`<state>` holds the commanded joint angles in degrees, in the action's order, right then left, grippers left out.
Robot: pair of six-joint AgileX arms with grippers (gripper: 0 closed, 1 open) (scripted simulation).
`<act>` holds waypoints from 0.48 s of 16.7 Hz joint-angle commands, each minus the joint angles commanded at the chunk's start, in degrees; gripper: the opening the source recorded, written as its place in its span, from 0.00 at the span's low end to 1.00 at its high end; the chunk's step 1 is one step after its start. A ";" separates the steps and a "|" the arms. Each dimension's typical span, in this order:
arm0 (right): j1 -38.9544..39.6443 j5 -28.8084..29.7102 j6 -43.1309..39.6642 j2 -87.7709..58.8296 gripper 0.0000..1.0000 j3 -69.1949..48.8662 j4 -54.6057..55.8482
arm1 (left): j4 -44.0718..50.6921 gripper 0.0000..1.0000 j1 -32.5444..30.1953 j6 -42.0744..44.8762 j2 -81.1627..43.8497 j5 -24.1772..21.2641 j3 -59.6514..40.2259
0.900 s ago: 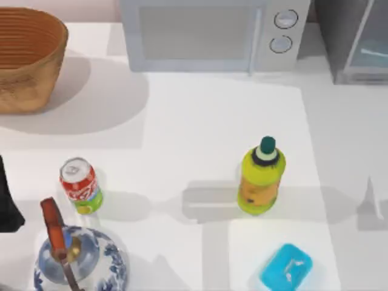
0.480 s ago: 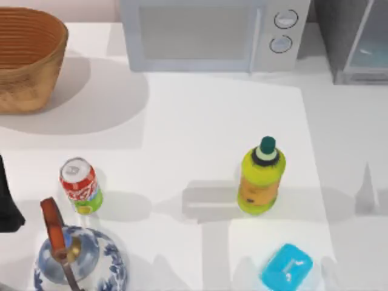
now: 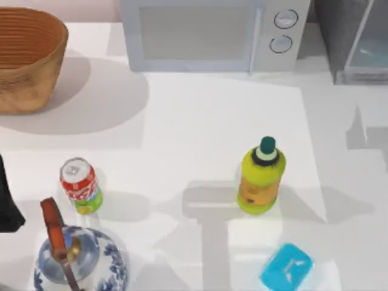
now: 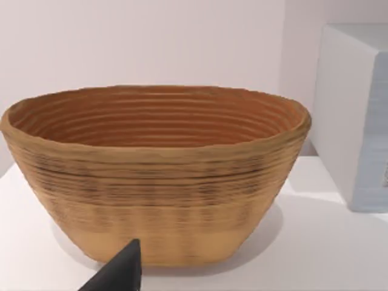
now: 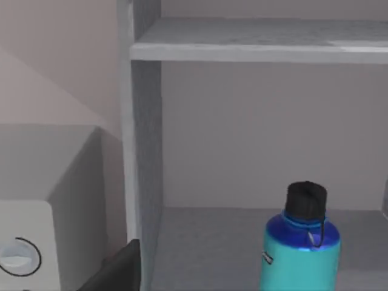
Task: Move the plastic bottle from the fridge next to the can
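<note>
The plastic bottle (image 5: 302,251), blue over teal with a black cap and strap, stands upright on the lower floor of the fridge (image 5: 140,121), under a grey shelf. A dark part of my right gripper (image 5: 121,271) shows in the right wrist view, facing the fridge's inside and still short of the bottle. From above, the fridge (image 3: 354,39) is at the table's back right corner. The red can (image 3: 80,185) stands upright near the front left. My left arm (image 3: 6,203) is parked at the left edge, with its gripper (image 4: 121,274) facing the basket.
A yellow-green bottle (image 3: 260,179) stands right of centre. The grey microwave (image 3: 212,33) sits at the back beside the fridge. A woven basket (image 3: 27,57) is at the back left, a blue-white teapot (image 3: 76,260) in front of the can, and a blue box (image 3: 286,267) at the front right.
The arm's shadow on the table's right side has slid back toward the fridge. The can, the bottles and the left arm have not moved.
</note>
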<state>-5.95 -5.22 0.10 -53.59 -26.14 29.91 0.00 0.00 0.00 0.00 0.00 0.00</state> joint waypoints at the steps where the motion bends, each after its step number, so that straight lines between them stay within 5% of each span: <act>1: -0.63 -0.60 0.01 -7.18 1.00 -2.75 3.16 | 0.00 1.00 0.00 0.00 0.00 0.00 0.00; 8: -4.73 -4.10 -0.03 -50.85 1.00 -20.19 23.17 | 0.00 1.00 0.00 0.00 0.00 0.00 0.00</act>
<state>-10.68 -9.33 0.06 -104.43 -46.33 53.08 0.00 0.00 0.00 0.00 0.00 0.00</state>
